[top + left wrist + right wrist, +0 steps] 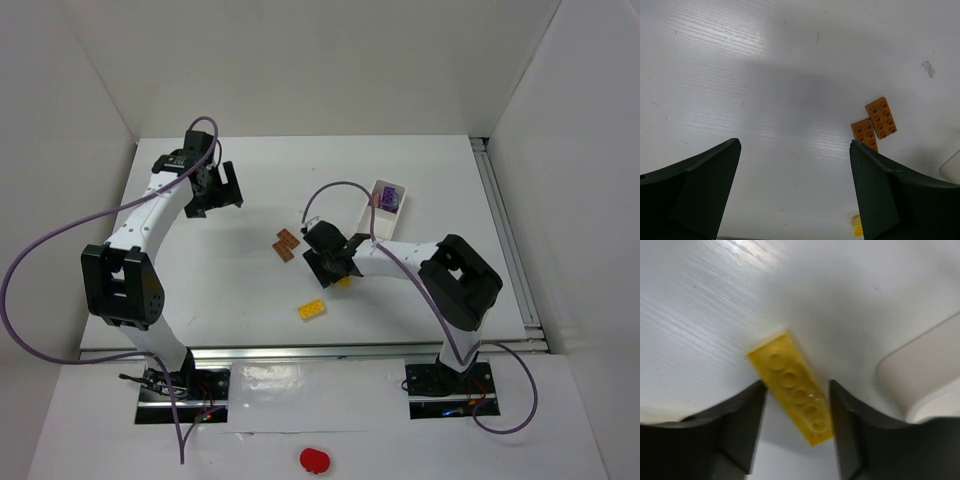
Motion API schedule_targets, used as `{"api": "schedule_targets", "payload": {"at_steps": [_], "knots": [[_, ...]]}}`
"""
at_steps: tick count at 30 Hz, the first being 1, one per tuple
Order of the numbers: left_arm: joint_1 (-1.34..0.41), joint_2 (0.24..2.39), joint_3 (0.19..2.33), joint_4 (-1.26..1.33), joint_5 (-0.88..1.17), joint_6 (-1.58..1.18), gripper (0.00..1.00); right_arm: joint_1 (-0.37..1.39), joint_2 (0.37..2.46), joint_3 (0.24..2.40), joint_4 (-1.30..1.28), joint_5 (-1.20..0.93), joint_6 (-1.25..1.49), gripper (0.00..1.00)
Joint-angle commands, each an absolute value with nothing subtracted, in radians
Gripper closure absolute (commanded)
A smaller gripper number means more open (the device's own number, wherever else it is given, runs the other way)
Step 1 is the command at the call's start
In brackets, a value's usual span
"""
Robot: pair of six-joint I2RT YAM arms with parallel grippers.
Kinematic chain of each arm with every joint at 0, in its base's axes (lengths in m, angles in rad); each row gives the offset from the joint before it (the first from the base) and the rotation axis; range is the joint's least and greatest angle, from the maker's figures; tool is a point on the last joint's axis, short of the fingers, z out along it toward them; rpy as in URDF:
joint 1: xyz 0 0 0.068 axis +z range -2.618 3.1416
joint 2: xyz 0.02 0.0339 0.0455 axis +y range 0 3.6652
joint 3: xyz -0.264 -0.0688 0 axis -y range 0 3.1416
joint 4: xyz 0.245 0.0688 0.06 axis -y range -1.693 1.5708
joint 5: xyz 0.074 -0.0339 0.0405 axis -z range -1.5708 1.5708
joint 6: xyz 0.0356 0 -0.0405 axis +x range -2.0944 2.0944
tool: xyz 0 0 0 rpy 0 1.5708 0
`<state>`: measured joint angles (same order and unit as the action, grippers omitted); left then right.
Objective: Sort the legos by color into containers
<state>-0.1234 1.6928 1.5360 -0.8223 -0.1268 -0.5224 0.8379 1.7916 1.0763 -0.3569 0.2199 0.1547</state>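
Observation:
A yellow lego lies slanted between my right gripper's fingers, which are closing on its two long sides just above the table, beside the white tray's rounded corner. From above, that gripper is at mid table, next to the near end of the tray. Purple legos fill the tray's far compartment. Two orange-brown legos lie side by side left of it, and a second yellow lego lies nearer the front. My left gripper hangs open and empty over bare table, the orange-brown legos ahead to its right.
A red blob lies off the table in front of the arm bases. White walls close in the table on the left, back and right. A metal rail runs along the right edge.

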Motion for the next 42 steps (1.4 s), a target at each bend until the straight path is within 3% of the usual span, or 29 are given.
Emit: {"api": "schedule_targets", "payload": {"at_steps": [1,4,8,17,29,40,42], "knots": [[-0.127,1.703,1.575,-0.819,-0.135,-0.503,0.00,0.831,1.818,1.062,-0.304,0.166,0.150,0.45],[-0.127,1.703,1.575,-0.819,-0.135,-0.503,0.00,0.831,1.798,1.049,-0.290,0.101,0.150,0.63],[-0.127,1.703,1.575,-0.819,-0.135,-0.494,0.00,0.831,1.732,1.081,-0.328,0.101,0.150,0.76],[-0.127,1.703,1.575,-0.819,-0.135,-0.494,0.00,0.776,1.464,1.143,-0.330,0.327,0.103,0.77],[-0.127,1.703,1.575,-0.819,-0.144,-0.503,0.00,0.624,1.480,1.025,-0.226,0.351,0.018,0.74],[-0.137,1.703,1.575,-0.828,-0.144,-0.512,0.00,0.615,1.480,0.931,-0.109,0.282,-0.026,0.70],[-0.137,1.703,1.585,-0.828,-0.144,-0.512,0.00,0.615,1.480,0.931,-0.097,0.282,-0.037,0.66]]}}
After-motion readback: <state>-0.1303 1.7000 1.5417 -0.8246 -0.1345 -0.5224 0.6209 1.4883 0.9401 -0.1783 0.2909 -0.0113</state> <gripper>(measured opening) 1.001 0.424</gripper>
